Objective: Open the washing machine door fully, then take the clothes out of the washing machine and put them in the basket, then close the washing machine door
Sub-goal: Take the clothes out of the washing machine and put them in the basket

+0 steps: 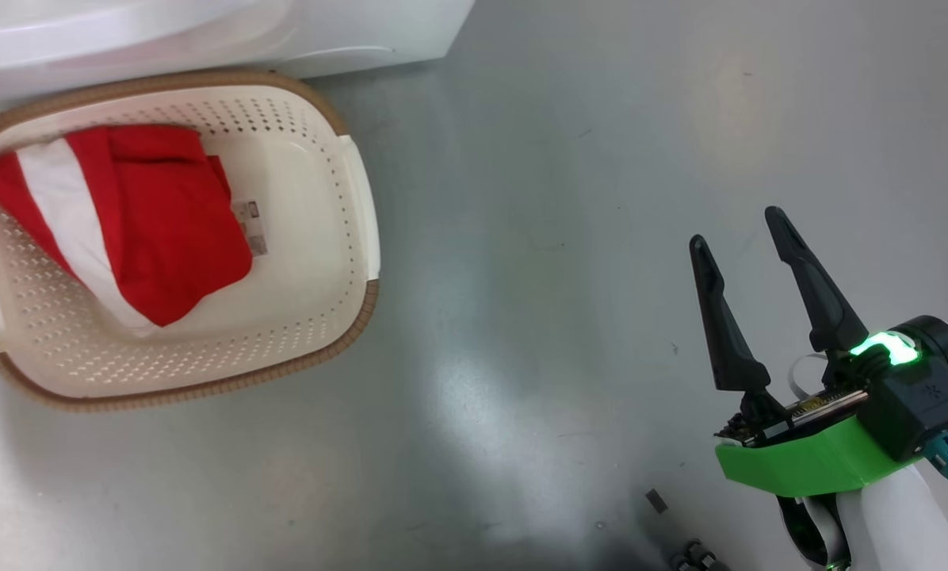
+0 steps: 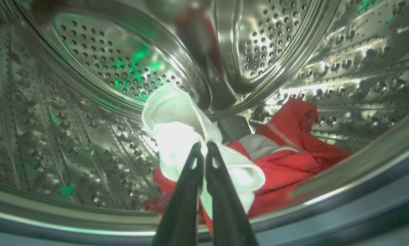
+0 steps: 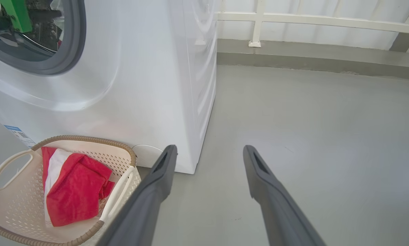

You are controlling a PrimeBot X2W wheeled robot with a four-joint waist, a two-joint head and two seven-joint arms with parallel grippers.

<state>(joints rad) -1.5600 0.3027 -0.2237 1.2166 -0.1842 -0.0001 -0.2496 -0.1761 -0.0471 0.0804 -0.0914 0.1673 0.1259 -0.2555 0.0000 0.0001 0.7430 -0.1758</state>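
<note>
The big white boxy front-loading washing machine (image 3: 129, 85) stands with its grey rubber gasket (image 3: 76, 51) unblocked and the left arm reaching inside. From that, the washing machine door seems to be open already. The perforated steel drum (image 2: 88, 68) holds part of the thin red and white fabric clothes (image 2: 293, 160), lying low near its front lip.

The cream-white rectangular perforated plastic basket with a brown woven-look rim (image 1: 204, 77) sits on the grey floor (image 1: 561, 277) just in front of the machine. One red and white piece (image 1: 165, 230) lies in it, so unloading looks partway done.

The left gripper (image 2: 202, 147) has its two dark fingers pinched together on a white fold of the piece in the drum. That piece is not yet lifted out, and moving it to the basket and closing the door remain. The right gripper (image 1: 735, 228) hangs over bare floor, fingers spread wide, holding nothing.
</note>
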